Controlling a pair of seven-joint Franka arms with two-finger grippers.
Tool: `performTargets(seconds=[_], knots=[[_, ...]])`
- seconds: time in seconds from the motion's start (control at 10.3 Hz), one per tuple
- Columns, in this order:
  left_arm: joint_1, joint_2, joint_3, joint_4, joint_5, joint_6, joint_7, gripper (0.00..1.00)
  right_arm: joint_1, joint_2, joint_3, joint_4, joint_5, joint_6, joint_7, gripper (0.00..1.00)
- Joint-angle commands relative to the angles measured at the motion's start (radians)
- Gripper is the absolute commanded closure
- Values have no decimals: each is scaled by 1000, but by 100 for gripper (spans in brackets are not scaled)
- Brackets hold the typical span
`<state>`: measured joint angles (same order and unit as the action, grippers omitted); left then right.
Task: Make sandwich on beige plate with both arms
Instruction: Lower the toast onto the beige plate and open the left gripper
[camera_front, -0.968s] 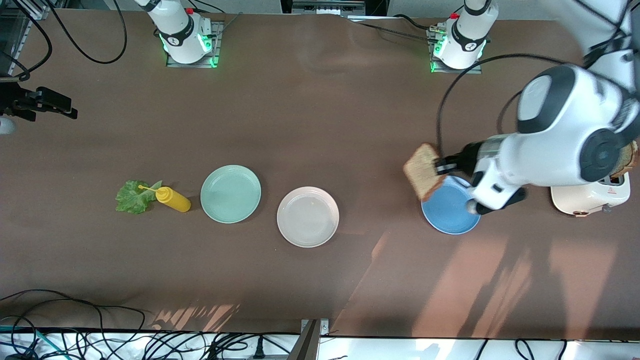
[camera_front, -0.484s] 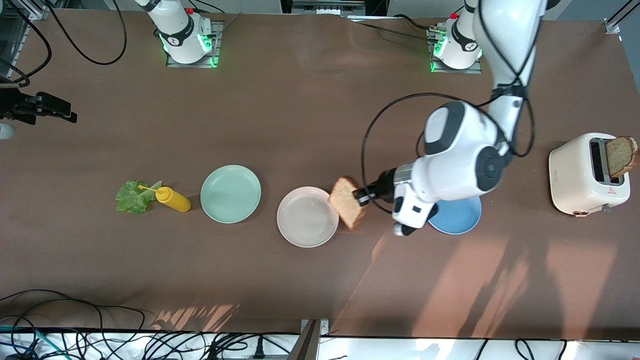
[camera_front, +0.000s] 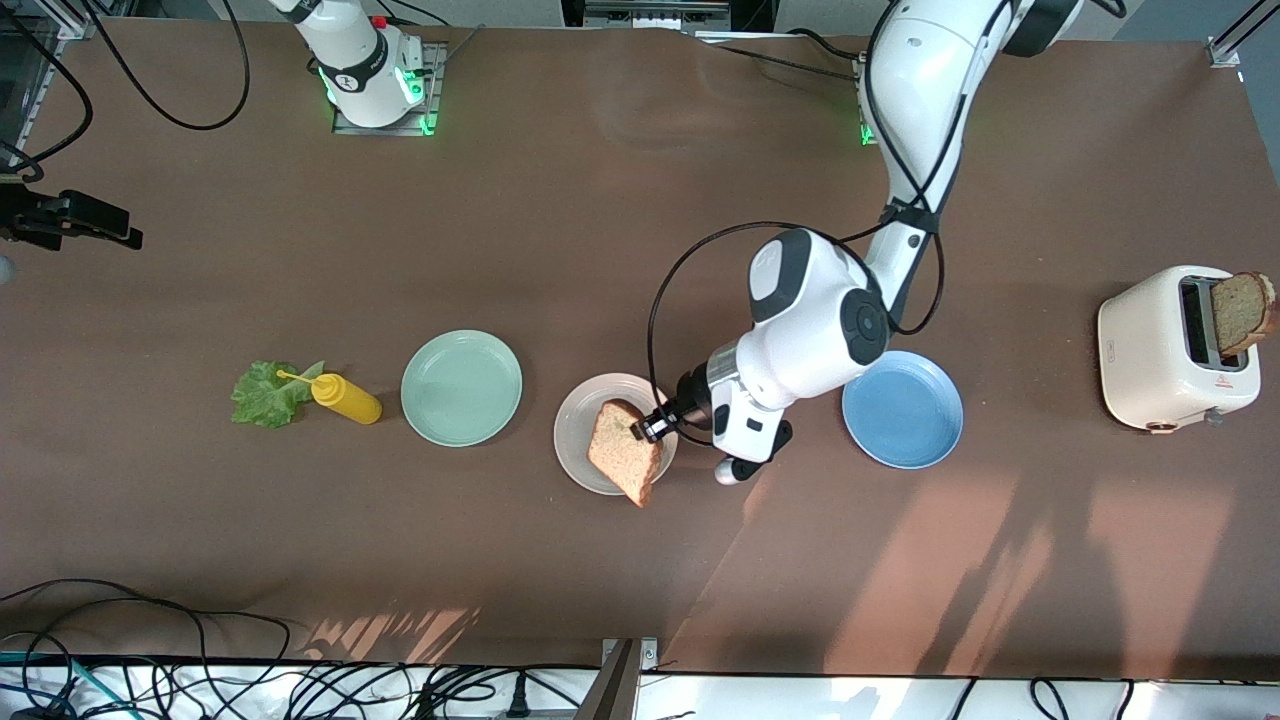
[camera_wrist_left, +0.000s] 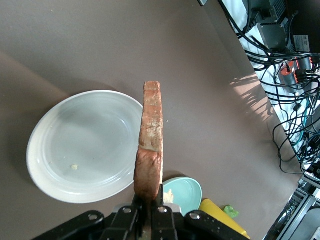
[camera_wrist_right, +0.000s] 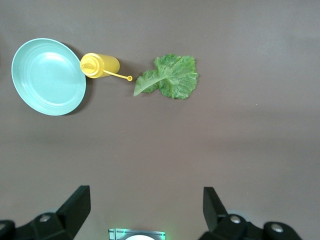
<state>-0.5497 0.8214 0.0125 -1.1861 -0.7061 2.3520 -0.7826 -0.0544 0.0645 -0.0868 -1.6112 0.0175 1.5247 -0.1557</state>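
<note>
Toast (camera_front: 622, 451) has travelled from beside the beige plate (camera_front: 580, 462) to over it; I keep the left end effector (camera_front: 648, 428) clamped edge-on for release. Right end effector (camera_wrist_right: 145, 207) waits, spread, above the lettuce (camera_wrist_right: 170, 76).

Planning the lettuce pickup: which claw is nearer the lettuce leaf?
Right. The right claw hangs open above the table by the lettuce leaf; the left claw holds toast over the beige plate.

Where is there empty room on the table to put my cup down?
Bare table lies between the blue plate and the toaster. Crowded: the plate row, where the left claw holds toast over the beige plate, and the bottle beside the lettuce.
</note>
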Motion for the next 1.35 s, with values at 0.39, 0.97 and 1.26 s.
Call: performTargets(seconds=[0.39, 0.97, 1.26], knots=[[-84, 93, 18, 25, -43, 101, 9, 100, -4, 49, -2, 17, 1, -8, 7, 0], [-82, 100, 18, 14, -41, 99, 9, 77, 4, 95, 2, 19, -5, 0, 2, 0], [-81, 91, 23, 7, 14, 38, 9, 6, 7, 181, 5, 74, 1, 3, 7, 0]])
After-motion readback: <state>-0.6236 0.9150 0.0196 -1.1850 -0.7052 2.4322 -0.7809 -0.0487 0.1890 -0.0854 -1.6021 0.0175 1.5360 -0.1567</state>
